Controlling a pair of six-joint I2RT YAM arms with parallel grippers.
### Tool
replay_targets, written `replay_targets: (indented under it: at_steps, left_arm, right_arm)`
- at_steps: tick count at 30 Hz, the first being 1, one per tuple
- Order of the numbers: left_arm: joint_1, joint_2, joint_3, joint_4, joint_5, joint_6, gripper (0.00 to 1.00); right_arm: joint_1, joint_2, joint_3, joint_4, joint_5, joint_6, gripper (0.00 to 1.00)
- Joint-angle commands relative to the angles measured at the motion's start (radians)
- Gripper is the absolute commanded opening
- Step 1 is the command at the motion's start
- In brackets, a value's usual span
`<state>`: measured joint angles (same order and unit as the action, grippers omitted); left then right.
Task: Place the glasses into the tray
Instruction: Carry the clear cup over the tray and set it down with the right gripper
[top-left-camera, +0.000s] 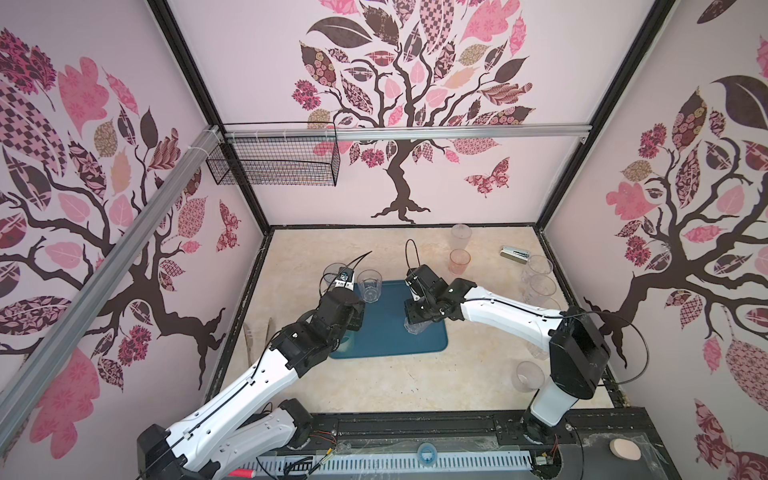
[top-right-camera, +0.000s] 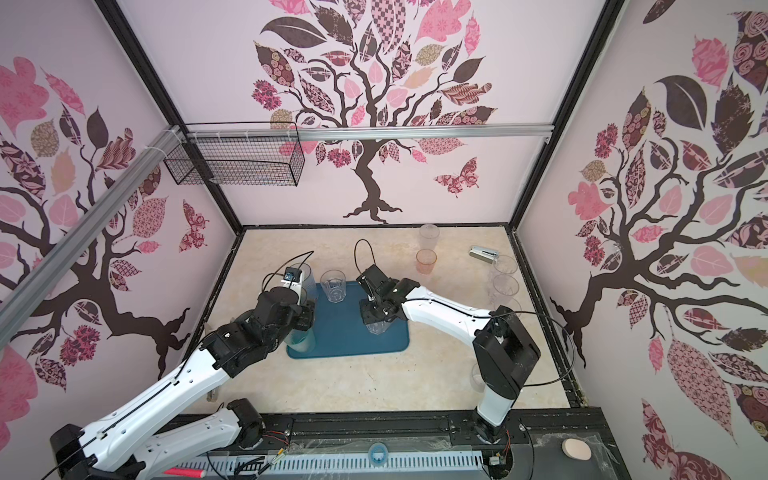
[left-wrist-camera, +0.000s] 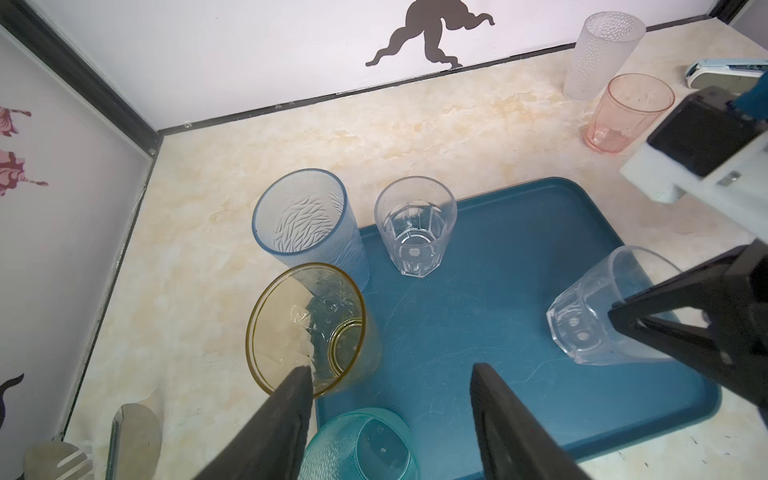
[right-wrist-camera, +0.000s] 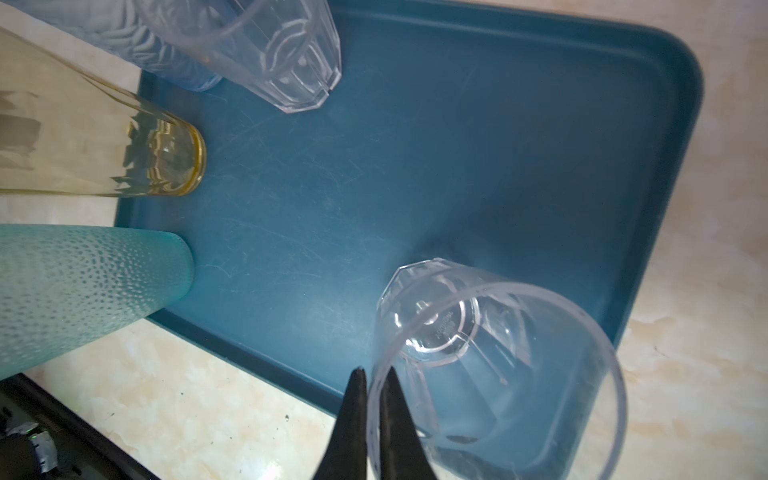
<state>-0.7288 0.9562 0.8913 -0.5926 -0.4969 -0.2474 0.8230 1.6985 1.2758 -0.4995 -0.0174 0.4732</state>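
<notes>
Pinching the rim of a tilted clear glass over the tray, the right gripper clamps tight — the left gripper gapes, empty.

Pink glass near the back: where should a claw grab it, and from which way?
Probably best to pinch the pink glass at its rim from above, one finger inside and one outside. It stands upright with its mouth open. Take the wall facing the tray, since the frosted glass stands close behind it.
</notes>
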Motion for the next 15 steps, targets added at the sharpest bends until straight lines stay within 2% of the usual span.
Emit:
replay_targets:
  at_steps: [1,12,15]
  left_arm:
    - [0.004,0.007,0.055,-0.018,-0.015,-0.032,0.64]
    - [0.004,0.006,0.004,0.052,-0.002,-0.038,0.64]
    - [0.004,0.004,0.003,0.051,-0.005,-0.02,0.64]
  right_arm:
    - [0.022,0.036,0.022,0.067,-0.029,0.018,0.03]
    - [0.034,0.145,0.052,0.09,-0.012,0.022,0.11]
    - [0.04,0.182,0.099,0.07,-0.038,0.024,0.15]
